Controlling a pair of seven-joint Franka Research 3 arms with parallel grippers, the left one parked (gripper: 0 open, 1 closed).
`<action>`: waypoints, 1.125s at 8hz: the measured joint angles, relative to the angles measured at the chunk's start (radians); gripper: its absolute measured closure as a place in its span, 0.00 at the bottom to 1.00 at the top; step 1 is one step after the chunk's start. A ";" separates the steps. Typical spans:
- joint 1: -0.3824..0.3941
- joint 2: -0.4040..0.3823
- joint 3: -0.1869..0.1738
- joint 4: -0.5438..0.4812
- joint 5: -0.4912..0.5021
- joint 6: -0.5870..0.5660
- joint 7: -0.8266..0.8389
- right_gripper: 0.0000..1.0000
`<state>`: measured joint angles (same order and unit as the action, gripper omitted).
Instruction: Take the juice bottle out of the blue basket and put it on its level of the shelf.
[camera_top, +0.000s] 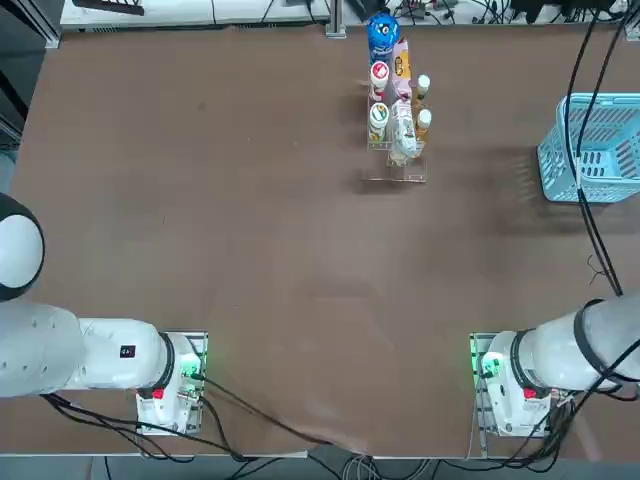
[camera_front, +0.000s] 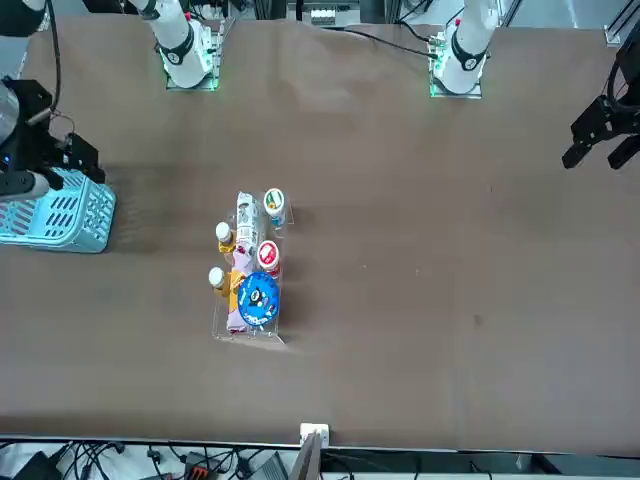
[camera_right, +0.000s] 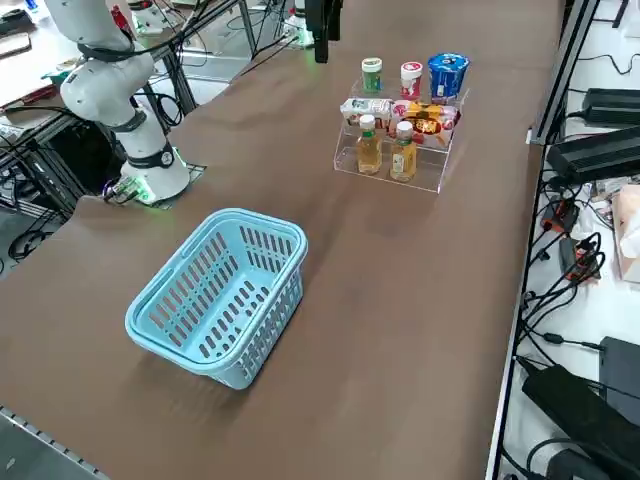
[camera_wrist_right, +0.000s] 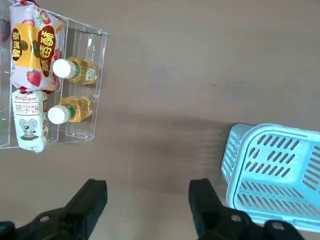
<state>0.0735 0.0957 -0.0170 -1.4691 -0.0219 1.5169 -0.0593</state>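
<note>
Basket (camera_right: 220, 290) empty; two juice bottles (camera_wrist_right: 82, 71) stand in the shelf (camera_wrist_right: 95, 52); my right gripper (camera_wrist_right: 147, 200) hovers open between them.

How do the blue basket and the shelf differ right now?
The blue basket is light-blue lattice plastic; the shelf is clear and see-through. The basket is a single open box, while the shelf is tiered. The basket holds nothing, while the shelf carries bottles and packets. Both stand on the table.

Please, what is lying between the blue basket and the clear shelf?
Only bare tabletop lies between the blue basket and the clear shelf; the right side view shows this.
</note>
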 joint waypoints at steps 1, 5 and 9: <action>-0.002 -0.014 0.000 -0.011 0.000 0.000 0.019 0.00; -0.010 -0.115 -0.026 -0.122 0.000 0.006 0.053 0.00; -0.006 -0.175 -0.053 -0.176 0.000 0.007 0.056 0.00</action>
